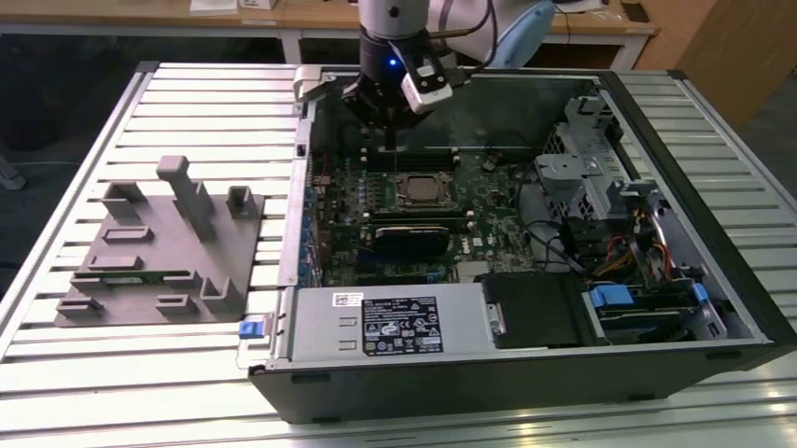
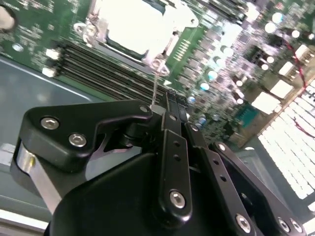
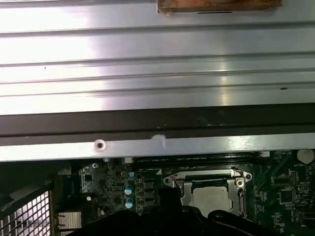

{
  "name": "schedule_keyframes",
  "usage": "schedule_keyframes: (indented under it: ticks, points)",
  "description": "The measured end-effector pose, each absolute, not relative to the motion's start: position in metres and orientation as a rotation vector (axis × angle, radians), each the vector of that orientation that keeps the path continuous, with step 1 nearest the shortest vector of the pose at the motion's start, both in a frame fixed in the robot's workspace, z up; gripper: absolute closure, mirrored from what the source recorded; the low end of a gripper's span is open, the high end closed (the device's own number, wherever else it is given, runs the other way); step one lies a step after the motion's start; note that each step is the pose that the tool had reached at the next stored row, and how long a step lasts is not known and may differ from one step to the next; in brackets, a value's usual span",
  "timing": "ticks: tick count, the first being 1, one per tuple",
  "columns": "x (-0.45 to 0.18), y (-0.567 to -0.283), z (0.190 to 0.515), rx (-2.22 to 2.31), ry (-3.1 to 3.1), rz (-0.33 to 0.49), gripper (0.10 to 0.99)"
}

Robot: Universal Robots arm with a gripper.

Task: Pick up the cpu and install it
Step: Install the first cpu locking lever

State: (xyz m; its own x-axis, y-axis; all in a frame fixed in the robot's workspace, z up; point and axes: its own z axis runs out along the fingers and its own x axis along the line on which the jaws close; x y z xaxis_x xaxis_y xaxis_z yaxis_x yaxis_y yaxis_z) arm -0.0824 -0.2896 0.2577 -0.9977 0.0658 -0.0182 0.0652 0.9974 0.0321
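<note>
The cpu sits in its metal socket frame on the green motherboard, just beside the grey case wall and the ribbed bench.

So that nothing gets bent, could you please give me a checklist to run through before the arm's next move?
1. Cpu lying inside the socket, in the first wrist view: ok.
2. Cpu seated flat: cannot tell.
3. Gripper over the board beside the socket, inside the case: ok.
4. Thin lever reaches up to the gripper's tip; whether held: cannot tell.
5. Grey fixture outside the case, away from the arm: ok.
</note>
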Motion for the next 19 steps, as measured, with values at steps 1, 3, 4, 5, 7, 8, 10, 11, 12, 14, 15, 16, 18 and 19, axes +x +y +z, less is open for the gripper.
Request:
schedule_keyframes:
  ticks: [1, 3, 4, 5, 7, 8, 10, 11, 12, 14, 15, 16, 18, 19]
  points:
    - [-0.0795, -0.2896, 0.2577, 0.102, 3.120, 0.049, 0.980]
    - [-0.0761, -0.2896, 0.2575, 0.102, 3.120, 0.051, 0.980]
    - [-0.0757, -0.2897, 0.2574, 0.103, 3.120, 0.056, 0.980]
    - [-0.0755, -0.2897, 0.2573, 0.103, 3.120, 0.062, 0.980]
    - [-0.0749, -0.2901, 0.2569, 0.103, 3.120, 0.086, 0.980]
    - [-0.0747, -0.2905, 0.2565, 0.103, 3.120, 0.106, 0.980]
    - [-0.0740, -0.2915, 0.2556, 0.104, 3.119, 0.134, 0.980]
    - [-0.0736, -0.2917, 0.2552, 0.104, 3.119, 0.135, 0.980]
    - [-0.0733, -0.2918, 0.2551, 0.104, 3.119, 0.135, 0.980]
    - [-0.0725, -0.2922, 0.2544, 0.105, 3.119, 0.135, 0.980]
    - [-0.0721, -0.2927, 0.2539, 0.106, 3.119, 0.135, 0.980]
    - [-0.0717, -0.2936, 0.2535, 0.106, 3.119, 0.135, 0.980]
    - [-0.0707, -0.2959, 0.2524, 0.106, 3.119, 0.135, 0.980]
    - [-0.0701, -0.2970, 0.2520, 0.107, 3.119, 0.135, 0.980]
